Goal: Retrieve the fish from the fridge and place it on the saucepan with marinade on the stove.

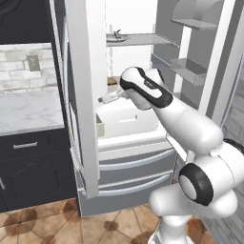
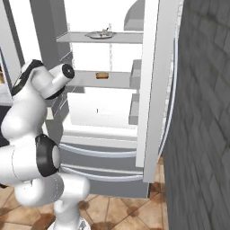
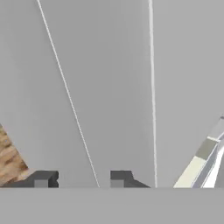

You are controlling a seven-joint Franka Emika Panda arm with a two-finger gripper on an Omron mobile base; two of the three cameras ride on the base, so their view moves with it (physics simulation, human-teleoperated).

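In the left base view, the fridge (image 1: 86, 95) stands with both doors swung wide, which leaves its white inside open for the arm to reach in. The arm bends from the lower right up toward the middle shelf level, its wrist turned in beside the left door, and the pincer (image 1: 106, 98) points left, close to that door's inner face. On the top shelf (image 1: 143, 40) lies the fish (image 1: 116, 35), a small pale silvery-grey piece, flat and low, with a thin bit sticking up; it sits well above the pincer and apart from it. A marble worktop (image 1: 26, 109) over dark cabinets runs to the left of the fridge.

In the right base view, the same fish (image 2: 101, 34) rests near the middle of the top shelf, looking like a shallow grey sliver, too small for any finer detail. One shelf below sits a small brown item (image 2: 102, 75) that I cannot identify. The arm rises at the lower left, its wrist beside the left edge of the fridge opening, lower than the fish's shelf. As I judge it, the fish is not yet picked up.

In the hand view, the two dark fingertips (image 3: 41, 179) stand apart with nothing between them, facing a plain grey panel at close range, probably the door's inner side. A patch of brown floor (image 3: 8, 159) shows at the left.
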